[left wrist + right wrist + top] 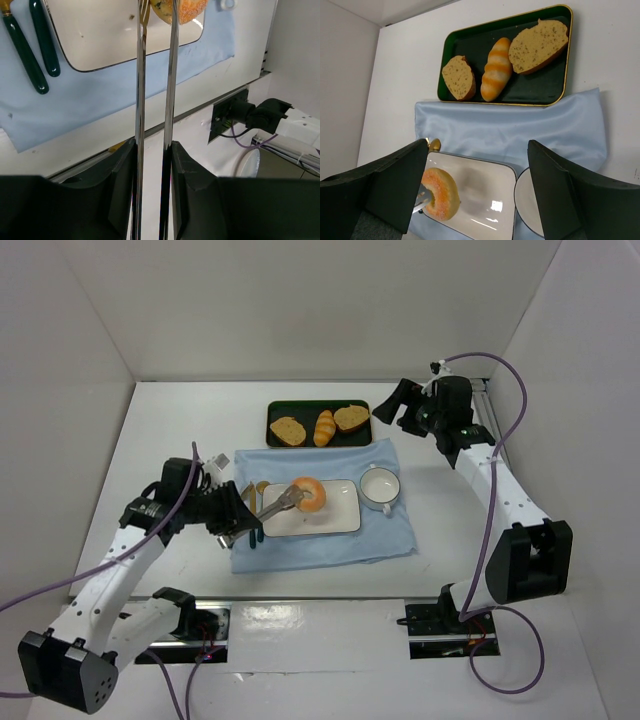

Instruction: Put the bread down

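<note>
White arm links (110, 585), black joints (535, 560), purple cables (487, 540); chunky matte black pincer fingers (560, 200).

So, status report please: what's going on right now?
Left gripper shut on tongs. Tongs pinch bagel over white plate. Right gripper open, near green tray. Nothing blocking.

The top edge of the left wrist view cuts off most of the bread (181, 11), the tips of the tongs (141, 75), the far part of the plate (100, 47) and the upper ends of two green-handled utensils (44, 37). From the right wrist, a finger (390, 177) of the right end effector (477, 145) hides the bread's left side and nearly all of the tongs, while the cup (522, 196) is partly hidden by the other finger. Whether the bread touches the plate cannot be told. From above, the left end effector (242, 516) covers part of the utensils
</note>
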Controlling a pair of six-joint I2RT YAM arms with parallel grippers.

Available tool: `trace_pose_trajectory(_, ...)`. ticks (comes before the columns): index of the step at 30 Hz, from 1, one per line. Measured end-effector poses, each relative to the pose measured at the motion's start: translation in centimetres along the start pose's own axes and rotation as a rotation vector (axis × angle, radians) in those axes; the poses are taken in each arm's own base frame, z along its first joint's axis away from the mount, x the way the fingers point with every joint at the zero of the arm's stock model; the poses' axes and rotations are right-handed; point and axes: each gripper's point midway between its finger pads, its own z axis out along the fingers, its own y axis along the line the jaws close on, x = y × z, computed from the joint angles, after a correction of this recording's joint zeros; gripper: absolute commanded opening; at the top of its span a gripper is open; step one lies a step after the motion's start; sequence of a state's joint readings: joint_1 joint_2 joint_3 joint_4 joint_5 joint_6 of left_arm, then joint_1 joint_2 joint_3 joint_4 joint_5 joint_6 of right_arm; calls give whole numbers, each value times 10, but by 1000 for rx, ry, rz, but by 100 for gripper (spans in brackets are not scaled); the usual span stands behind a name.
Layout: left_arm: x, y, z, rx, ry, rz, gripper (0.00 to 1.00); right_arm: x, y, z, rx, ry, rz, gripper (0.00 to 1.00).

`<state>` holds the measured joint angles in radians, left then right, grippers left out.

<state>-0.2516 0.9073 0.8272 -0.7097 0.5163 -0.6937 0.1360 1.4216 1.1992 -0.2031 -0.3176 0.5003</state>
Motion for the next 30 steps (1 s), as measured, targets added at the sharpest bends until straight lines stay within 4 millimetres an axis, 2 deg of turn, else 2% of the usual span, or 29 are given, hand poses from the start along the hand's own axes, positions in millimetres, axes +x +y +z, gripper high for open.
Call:
trace_pose_trajectory(7, 23, 21, 17, -58, 88, -16, 24, 0, -1, 0, 7, -2, 0, 87)
trace_pose_trajectory(12, 29, 24, 25, -71, 113, 0, 25, -1, 0, -1, 8, -6, -1, 87)
trace_pose_trajectory(17, 29, 24, 29, -74, 118, 11, 34, -2, 1, -2, 6, -10, -2, 87)
trace_pose_trajectory(22, 30, 26, 29, -88, 120, 12, 47, -2, 1, -2, 4, -12, 5, 87)
trace_pose_trajectory(25, 29, 24, 26, -98, 118, 11, 49, -3, 2, -2, 2, -12, 9, 87)
trace_pose_trajectory(26, 28, 24, 25, -100, 116, 12, 53, -3, 2, -2, 0, -12, 12, 87)
trace_pose_trajectory(30, 26, 23, 22, -116, 111, 13, 55, -3, 4, -2, -9, -12, 22, 87)
